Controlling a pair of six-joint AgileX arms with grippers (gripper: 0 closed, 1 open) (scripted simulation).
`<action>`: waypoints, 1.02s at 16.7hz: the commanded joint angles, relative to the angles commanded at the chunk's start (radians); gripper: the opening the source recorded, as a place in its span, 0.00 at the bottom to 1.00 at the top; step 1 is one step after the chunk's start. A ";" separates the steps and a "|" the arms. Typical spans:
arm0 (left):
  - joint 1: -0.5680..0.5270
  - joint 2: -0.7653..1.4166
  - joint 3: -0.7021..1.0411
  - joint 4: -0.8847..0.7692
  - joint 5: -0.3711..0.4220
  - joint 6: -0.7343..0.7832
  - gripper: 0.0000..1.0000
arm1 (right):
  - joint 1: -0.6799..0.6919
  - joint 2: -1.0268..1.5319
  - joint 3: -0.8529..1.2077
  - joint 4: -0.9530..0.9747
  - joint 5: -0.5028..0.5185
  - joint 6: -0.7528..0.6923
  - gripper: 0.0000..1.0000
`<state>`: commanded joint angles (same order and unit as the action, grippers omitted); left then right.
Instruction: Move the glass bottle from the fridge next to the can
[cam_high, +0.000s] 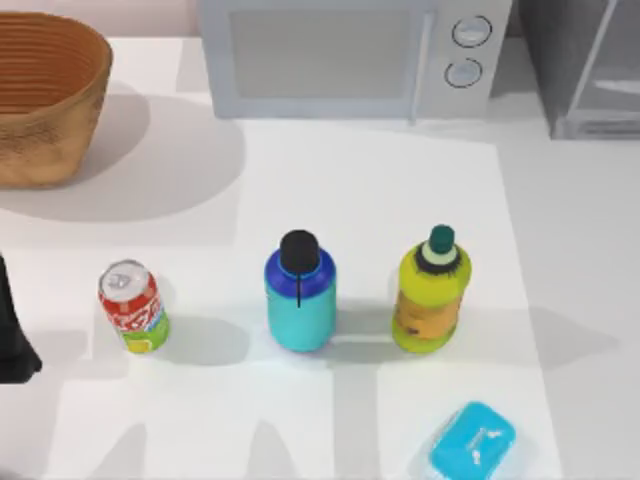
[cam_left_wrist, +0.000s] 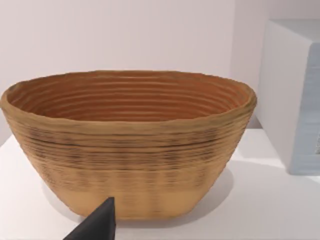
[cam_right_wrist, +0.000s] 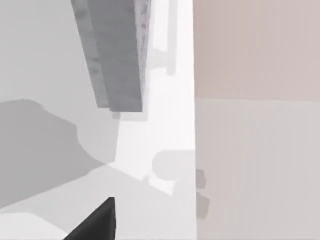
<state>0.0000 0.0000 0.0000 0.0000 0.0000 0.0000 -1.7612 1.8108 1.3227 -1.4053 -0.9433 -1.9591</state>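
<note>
Left tool (cam_left_wrist: 95, 225) faces the basket (cam_left_wrist: 127, 145) — a dark fingertip shows, its opening I cannot tell. The glass bottle (cam_high: 300, 290) stands upright on the worktop (cam_high: 400, 180) — between can (cam_high: 132, 308) and yellow-green bottle (cam_high: 431, 290), cyan body, black cap.

Top view: camera above the table (cam_high: 560, 300), facing down; covers the basket (cam_high: 40, 95) at far left, the microwave (cam_high: 350, 55) at far centre, the fridge (cam_high: 590, 65) at far right, and the can (cam_high: 132, 306), glass bottle (cam_high: 300, 292) and yellow-green bottle (cam_high: 431, 290) in a row across the near middle.

Left wrist view: low, close, facing level at the basket (cam_left_wrist: 127, 145); microwave (cam_left_wrist: 295, 95) side at the edge. Shares both with the top view.

Right wrist view: steeply tilted, close to the fridge (cam_right_wrist: 117, 55) and the wall (cam_right_wrist: 257, 120). Shares the fridge with the top view.
</note>
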 joint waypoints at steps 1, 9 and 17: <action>0.000 0.000 0.000 0.000 0.000 0.000 1.00 | 0.029 0.001 0.000 0.039 0.005 0.042 1.00; 0.000 0.000 0.000 0.000 0.000 0.000 1.00 | 0.413 0.014 -0.009 0.562 0.096 0.699 1.00; 0.000 0.000 0.000 0.000 0.000 0.000 1.00 | 0.788 0.018 -0.027 1.066 0.188 1.284 1.00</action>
<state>0.0000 0.0000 0.0000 0.0000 0.0000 0.0000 -0.9727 1.8288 1.2958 -0.3394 -0.7554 -0.6749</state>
